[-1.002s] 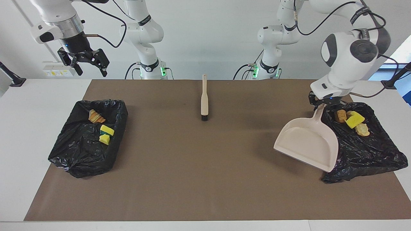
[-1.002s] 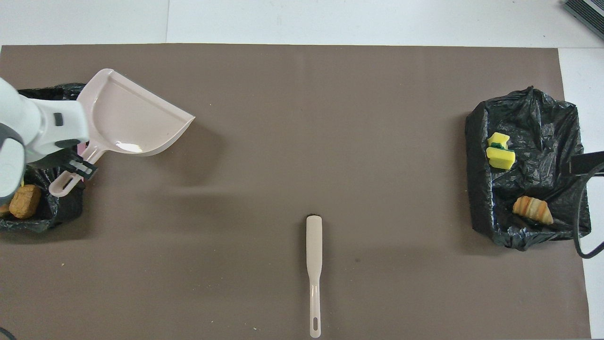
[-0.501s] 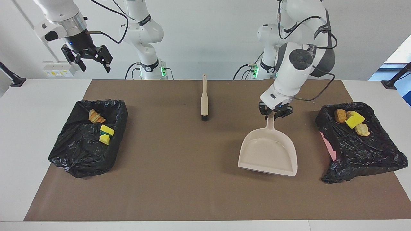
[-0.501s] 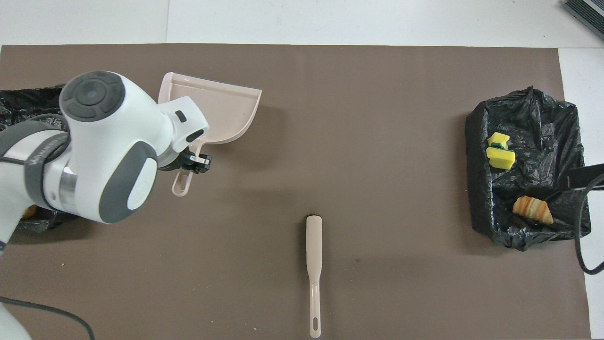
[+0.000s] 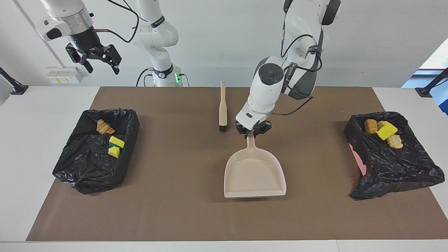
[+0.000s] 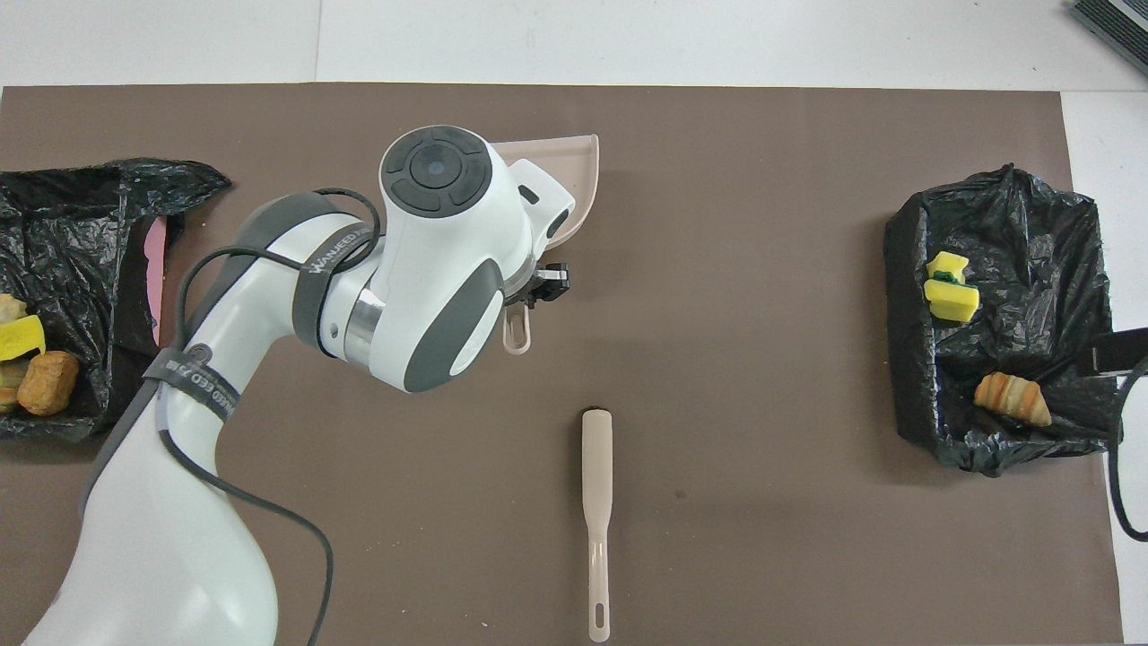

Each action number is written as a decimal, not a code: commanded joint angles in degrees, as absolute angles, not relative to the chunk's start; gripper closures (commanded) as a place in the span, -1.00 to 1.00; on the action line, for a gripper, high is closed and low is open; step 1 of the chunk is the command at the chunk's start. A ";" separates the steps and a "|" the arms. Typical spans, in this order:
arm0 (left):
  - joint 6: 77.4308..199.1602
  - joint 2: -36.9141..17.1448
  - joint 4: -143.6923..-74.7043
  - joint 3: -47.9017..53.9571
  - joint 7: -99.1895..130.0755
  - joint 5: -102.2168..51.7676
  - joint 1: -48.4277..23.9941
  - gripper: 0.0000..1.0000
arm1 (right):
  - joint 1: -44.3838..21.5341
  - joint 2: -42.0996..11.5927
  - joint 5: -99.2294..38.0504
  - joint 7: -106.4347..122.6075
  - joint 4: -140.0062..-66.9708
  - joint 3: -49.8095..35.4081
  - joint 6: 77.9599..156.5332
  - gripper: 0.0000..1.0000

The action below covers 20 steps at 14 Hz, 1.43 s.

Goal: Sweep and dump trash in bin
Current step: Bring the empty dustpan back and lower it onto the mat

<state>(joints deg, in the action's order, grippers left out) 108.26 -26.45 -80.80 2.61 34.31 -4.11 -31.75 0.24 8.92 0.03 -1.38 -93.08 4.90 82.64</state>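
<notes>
Facing view: the left end effector pinches the dustpan handle, its empty pan above the brown mat; a slanted release could tip it. The right end effector waits spread above the tabletop.

Overhead view: trash lies in both bag-lined bins; the brush lies near the robots.

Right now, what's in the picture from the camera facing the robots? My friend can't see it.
The left gripper holds an empty beige dustpan by its handle at the middle of the brown mat. A brush lies nearby, two black-lined bins hold the trash, and the right gripper hangs open.
</notes>
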 commanded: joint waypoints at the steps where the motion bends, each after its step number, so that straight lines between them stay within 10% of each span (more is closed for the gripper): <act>1: 107.57 -35.83 -68.85 0.71 38.14 -4.75 -34.36 1.00 | 0.35 10.55 1.05 -2.81 -94.75 4.75 82.35 -1.00; 13: 111.54 -41.92 -67.85 0.97 38.15 -1.85 -38.85 1.00 | -5.08 10.20 1.05 -2.64 -94.57 9.91 83.76 -1.00; 18: 111.88 -40.87 -69.60 0.88 37.97 3.60 -38.50 -0.21 | -4.83 10.28 1.05 -2.72 -94.57 10.20 83.76 -1.00; 20: 111.54 -38.42 -70.31 0.88 36.83 2.82 -38.23 -1.00 | -4.83 10.28 0.79 -2.37 -94.48 10.20 83.59 -1.00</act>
